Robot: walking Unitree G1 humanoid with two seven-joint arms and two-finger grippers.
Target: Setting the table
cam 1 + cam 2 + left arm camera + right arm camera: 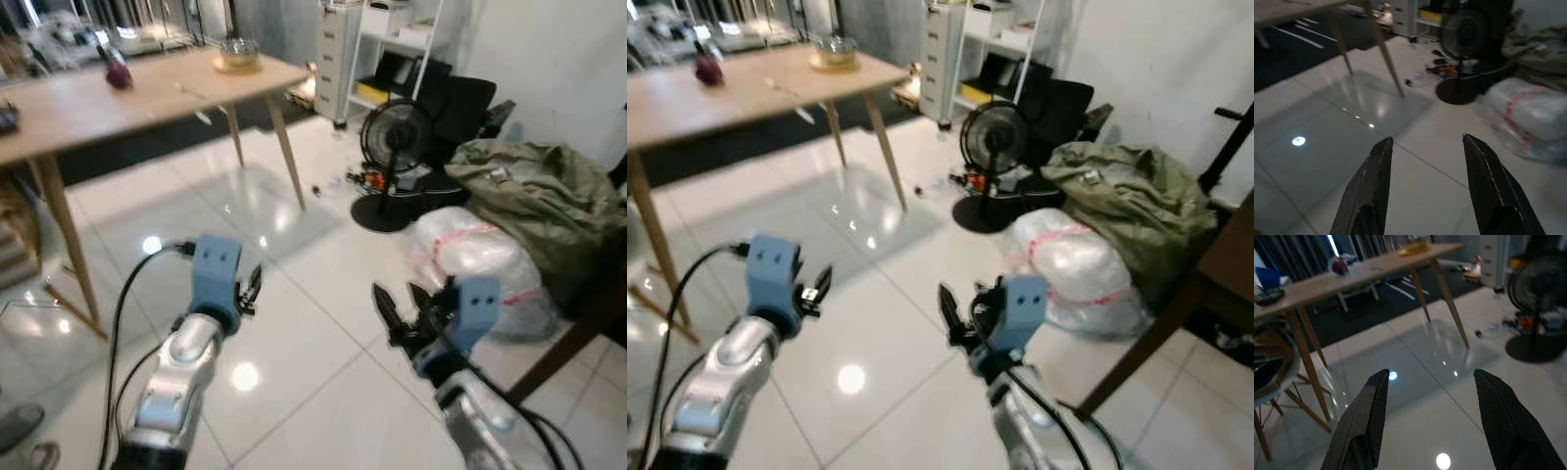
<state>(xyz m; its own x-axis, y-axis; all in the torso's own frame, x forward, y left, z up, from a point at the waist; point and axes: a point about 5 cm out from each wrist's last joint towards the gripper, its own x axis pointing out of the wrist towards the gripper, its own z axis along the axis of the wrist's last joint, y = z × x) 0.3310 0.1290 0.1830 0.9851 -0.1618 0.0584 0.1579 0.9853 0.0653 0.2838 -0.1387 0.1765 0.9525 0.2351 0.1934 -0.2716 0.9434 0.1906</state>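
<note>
A light wooden table (88, 108) stands at the far left on slanted legs. On its far end a glass bowl (238, 51) rests on a yellowish plate. A dark red round object (118, 73) and a thin utensil (186, 90) lie nearer its middle. My left gripper (250, 289) is raised over the white tiled floor, open and empty, well short of the table. My right gripper (402, 308) is held beside it at the same height, also open with nothing between its fingers. The left wrist view looks between its fingers (1371, 186) at the tiled floor.
A black floor fan (395, 137) stands ahead, with small clutter at its base. An olive green bag (534, 201) and a white plastic-wrapped bundle (475, 259) lie to the right. White drawers (338, 59) stand at the back. A dark wooden leg (563, 348) slants at right. A chair (1273, 382) sits by the table.
</note>
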